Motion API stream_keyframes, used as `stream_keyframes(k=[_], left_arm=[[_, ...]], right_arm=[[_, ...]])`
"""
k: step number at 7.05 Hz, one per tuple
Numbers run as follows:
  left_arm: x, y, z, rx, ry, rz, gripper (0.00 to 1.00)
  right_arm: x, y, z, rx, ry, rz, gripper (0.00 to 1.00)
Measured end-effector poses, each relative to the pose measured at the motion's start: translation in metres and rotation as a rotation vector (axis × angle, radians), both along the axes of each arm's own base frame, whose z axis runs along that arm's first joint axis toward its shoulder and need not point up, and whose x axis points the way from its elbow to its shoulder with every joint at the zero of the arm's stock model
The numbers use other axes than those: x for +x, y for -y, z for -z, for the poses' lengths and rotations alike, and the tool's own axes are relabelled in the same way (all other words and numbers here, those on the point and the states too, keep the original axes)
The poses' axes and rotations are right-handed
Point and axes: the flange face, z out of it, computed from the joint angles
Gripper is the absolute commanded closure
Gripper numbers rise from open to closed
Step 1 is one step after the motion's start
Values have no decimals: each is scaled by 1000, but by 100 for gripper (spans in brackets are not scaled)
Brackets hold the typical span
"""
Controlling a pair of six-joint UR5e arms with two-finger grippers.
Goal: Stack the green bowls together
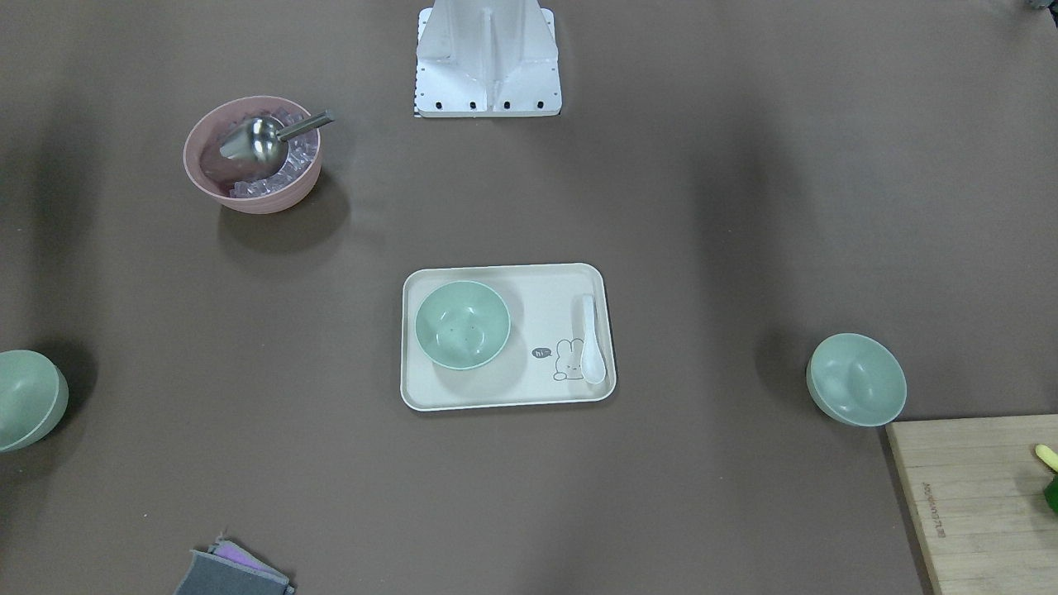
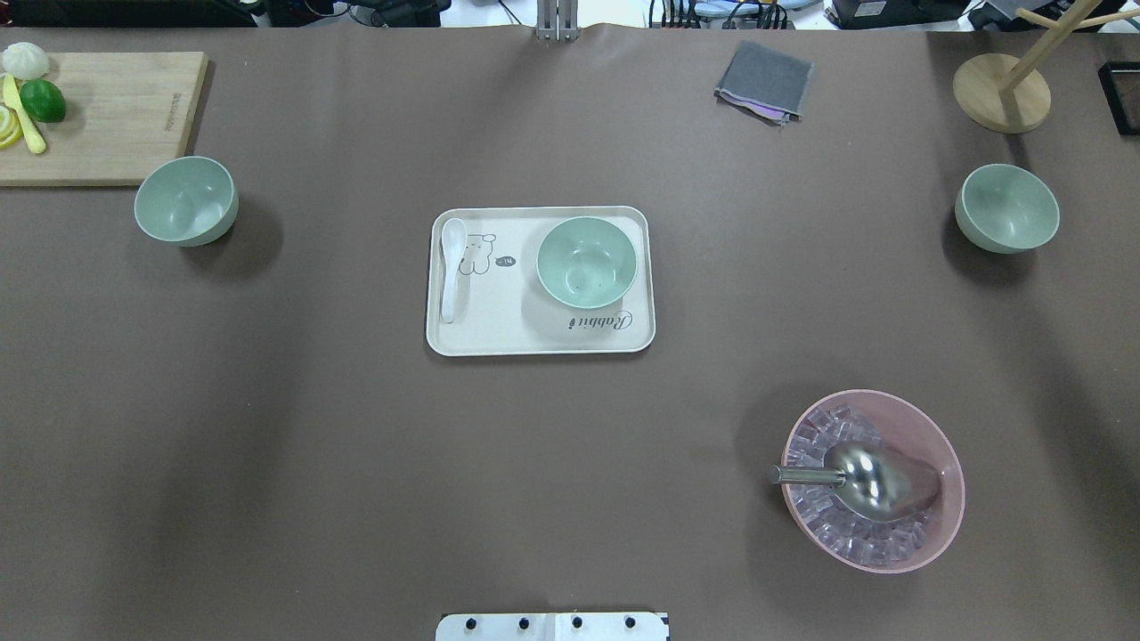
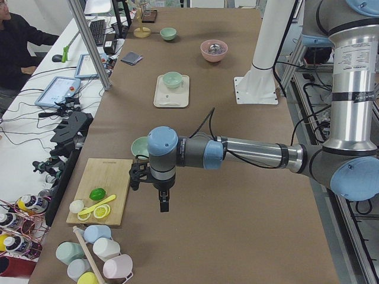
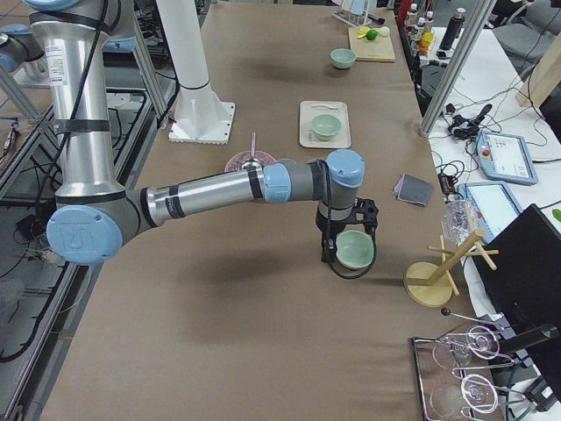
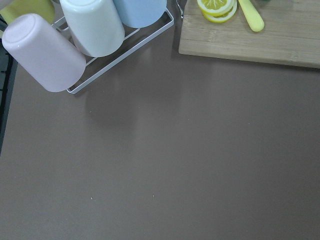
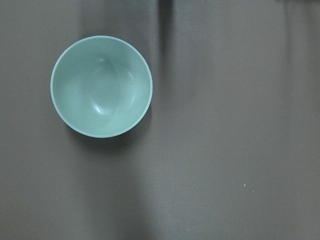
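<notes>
Closest up was the right green bowl [image 6: 101, 86], upright on bare table below the right gripper [image 4: 333, 250] and off-centre in the wrist view. Couldn't tell whether that one or the left gripper [image 3: 163, 202] was open or closed. The left green bowl [image 2: 185, 200] sat beside the cutting board [image 2: 107, 116], and the middle green bowl [image 2: 586, 263] was on the tray [image 2: 499, 336]. Nothing was stacked, so I'd guess first approach; next it needed lining up on a rim.

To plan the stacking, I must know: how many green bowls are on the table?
3. The middle bowl sits on the tray; the left bowl stands beside the cutting board; the right bowl stands near the wooden stand. None seems hidden.
</notes>
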Motion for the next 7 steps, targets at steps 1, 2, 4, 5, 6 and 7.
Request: stream_keyframes(k=[1, 2, 4, 5, 6, 7], left_arm=[[0, 0, 0, -1, 0, 1, 2], [1, 1, 2, 2, -1, 0, 2], [9, 10, 14, 32, -7, -14, 2], [20, 15, 15, 50, -8, -37, 2], [32, 22, 12, 80, -15, -59, 2], [48, 40, 12, 136, -27, -88, 2]], right_arm=[[1, -2, -2, -3, -1, 1, 0], [1, -2, -3, -4, -2, 1, 0], [0, 1, -3, -3, -2, 3, 0], [-1, 6, -6, -8, -3, 4, 0], [-2, 12, -11, -18, -4, 6, 0], [-4, 20, -12, -22, -4, 8, 0]])
